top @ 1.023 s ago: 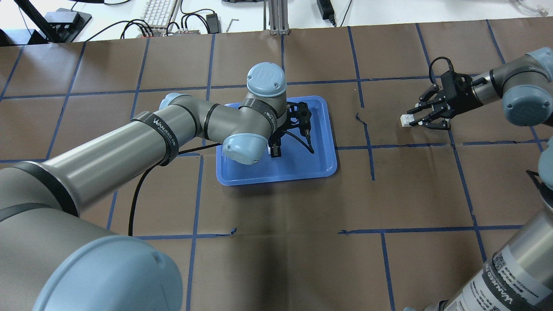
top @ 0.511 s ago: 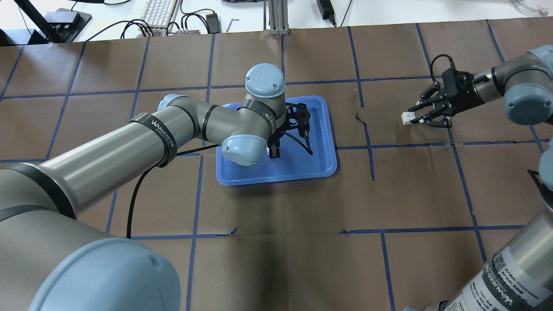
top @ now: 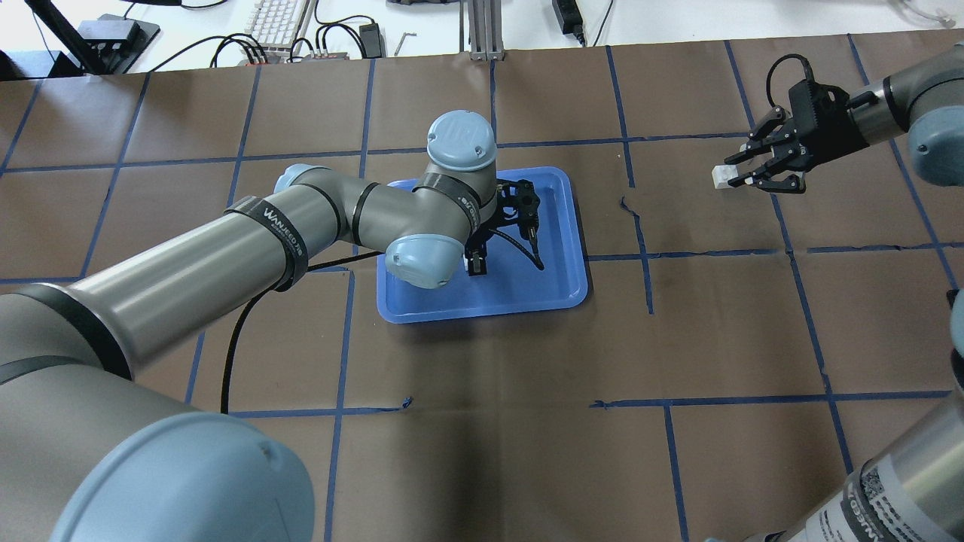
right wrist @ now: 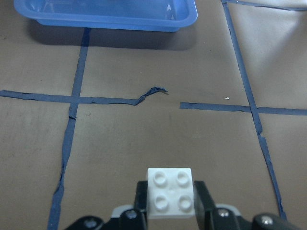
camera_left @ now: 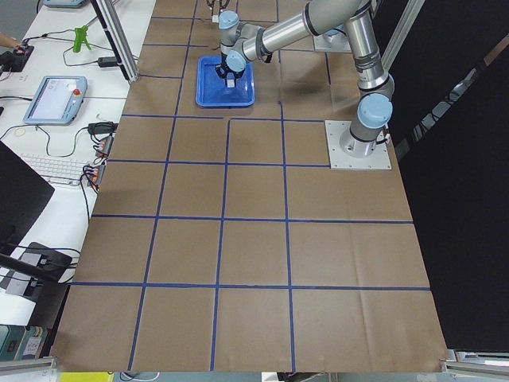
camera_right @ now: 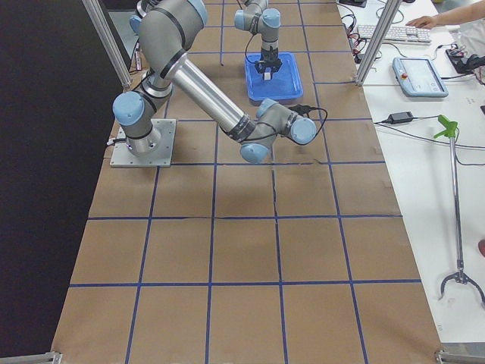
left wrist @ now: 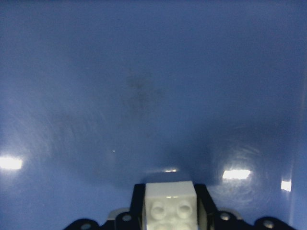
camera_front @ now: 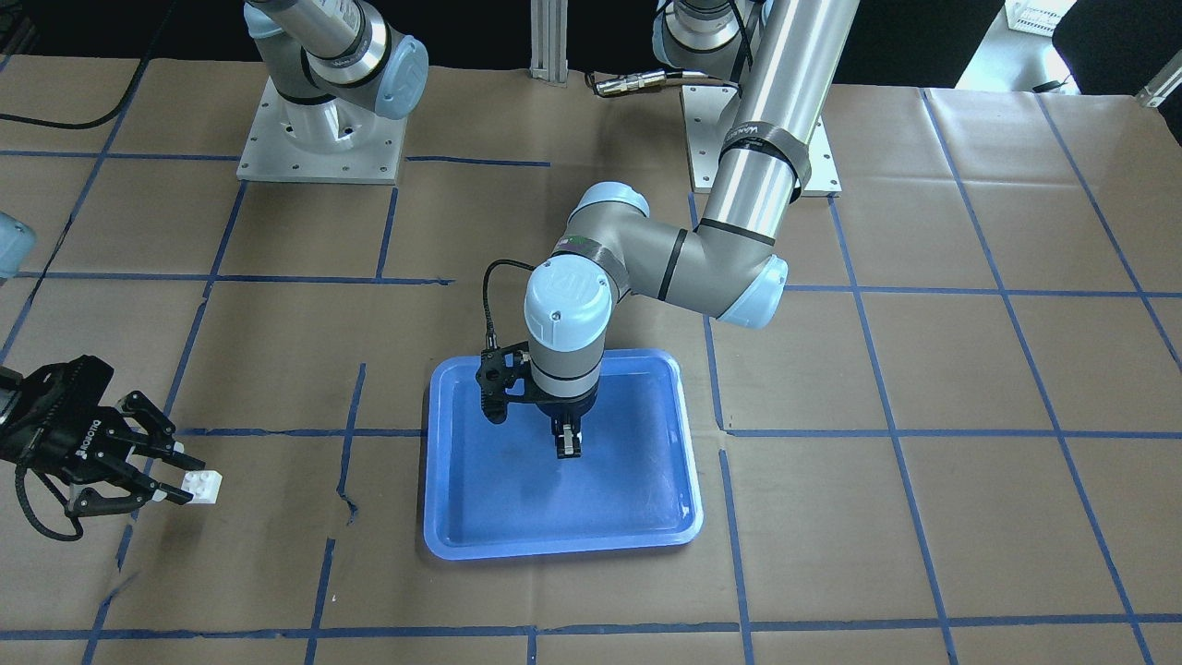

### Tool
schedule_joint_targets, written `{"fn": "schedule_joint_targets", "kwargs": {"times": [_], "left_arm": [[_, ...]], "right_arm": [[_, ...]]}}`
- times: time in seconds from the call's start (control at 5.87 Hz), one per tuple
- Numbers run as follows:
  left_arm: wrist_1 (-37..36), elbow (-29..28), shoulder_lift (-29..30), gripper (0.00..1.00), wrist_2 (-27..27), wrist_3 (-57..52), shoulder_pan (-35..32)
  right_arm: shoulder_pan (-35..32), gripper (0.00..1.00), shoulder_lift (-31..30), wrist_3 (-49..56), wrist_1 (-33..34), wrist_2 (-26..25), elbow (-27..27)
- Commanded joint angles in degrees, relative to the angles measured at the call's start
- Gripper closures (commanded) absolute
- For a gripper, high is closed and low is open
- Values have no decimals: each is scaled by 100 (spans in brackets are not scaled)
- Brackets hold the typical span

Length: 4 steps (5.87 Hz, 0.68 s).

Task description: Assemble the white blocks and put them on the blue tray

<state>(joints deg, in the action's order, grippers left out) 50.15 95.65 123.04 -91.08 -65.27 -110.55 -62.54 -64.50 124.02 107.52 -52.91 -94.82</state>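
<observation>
The blue tray (top: 482,315) lies mid-table; it also shows in the front view (camera_front: 563,545). My left gripper (top: 477,265) points down just above the tray floor and is opening around a white block (left wrist: 170,203), studs facing the camera. It also shows in the front view (camera_front: 566,447). My right gripper (top: 732,175) hovers over bare table far to the tray's right, shut on the second white block (top: 721,178). That block shows in the front view (camera_front: 203,486) and the right wrist view (right wrist: 170,191). The tray (right wrist: 105,19) is ahead of it.
Brown paper with a blue tape grid covers the table; one tape strip (right wrist: 148,93) is torn. Both arm bases (camera_front: 319,139) stand on the robot's side. A keyboard (top: 279,22) and cables lie beyond the far edge.
My right gripper has risen, carrying its white block. The left arm has stayed over the tray, almost still.
</observation>
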Motion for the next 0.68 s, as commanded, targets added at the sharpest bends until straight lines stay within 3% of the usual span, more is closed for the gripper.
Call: {"fn": "schedule_joint_targets", "kwargs": {"times": [0.0,0.51], "left_arm": [[273,-142,-260,18,-145,5,129],[2274,-187,-1936,18,-129,581,927]], "right_arm": [[-187,75,-510,35,-599,70,-106],[-766,75,-617,-96,-496,316,-660]]}}
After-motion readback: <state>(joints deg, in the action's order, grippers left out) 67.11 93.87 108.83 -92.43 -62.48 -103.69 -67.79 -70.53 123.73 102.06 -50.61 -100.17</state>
